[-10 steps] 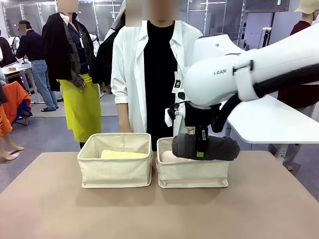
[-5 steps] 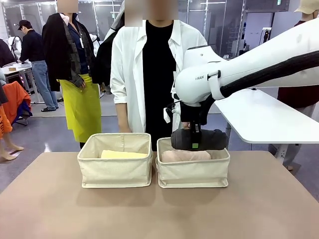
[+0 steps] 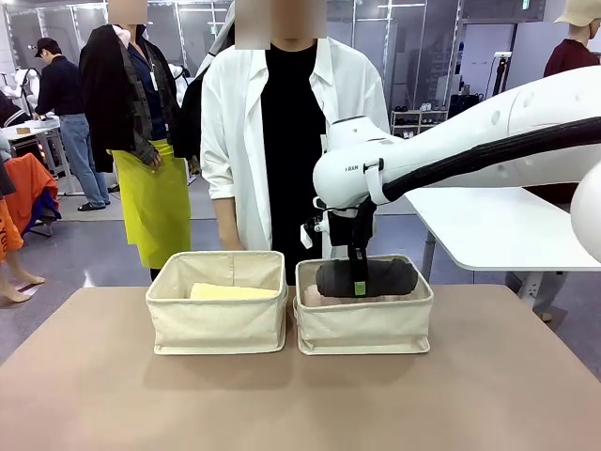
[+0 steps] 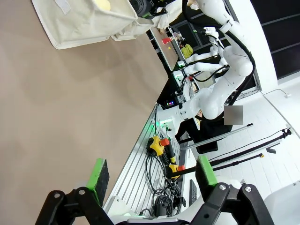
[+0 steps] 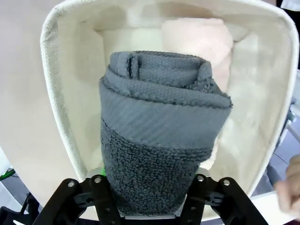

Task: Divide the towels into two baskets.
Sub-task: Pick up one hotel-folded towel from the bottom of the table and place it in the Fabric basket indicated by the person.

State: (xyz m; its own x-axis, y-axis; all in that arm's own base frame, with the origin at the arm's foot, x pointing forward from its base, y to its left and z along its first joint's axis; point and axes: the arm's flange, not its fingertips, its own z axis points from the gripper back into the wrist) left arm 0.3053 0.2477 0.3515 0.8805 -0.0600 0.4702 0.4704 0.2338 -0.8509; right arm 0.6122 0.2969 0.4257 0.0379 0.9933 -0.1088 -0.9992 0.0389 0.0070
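Two beige baskets stand side by side at the table's far middle. The left basket point(image 3: 218, 324) holds a pale yellow towel point(image 3: 230, 292). In the right basket point(image 3: 364, 329) a dark grey towel point(image 3: 385, 277) lies on top of a pale pink towel point(image 3: 314, 299). My right gripper point(image 3: 358, 282) reaches down into that basket, its jaws open around the grey towel point(image 5: 154, 126), which sits at full width between them. The pink towel point(image 5: 201, 40) lies beside and under it. My left gripper point(image 4: 152, 172) hangs open, holding nothing, off the table's side, with the basket point(image 4: 79, 23) far off.
A person in a white coat stands just behind the baskets, and a hand point(image 5: 289, 183) is near the right basket's rim. The near half of the brown table point(image 3: 300, 404) is bare. A white table point(image 3: 507, 225) stands at the back right.
My right arm has carried the grey towel left and down into the right basket, onto the pink towel. Its jaws have spread from their tight grip. The left arm has not moved.
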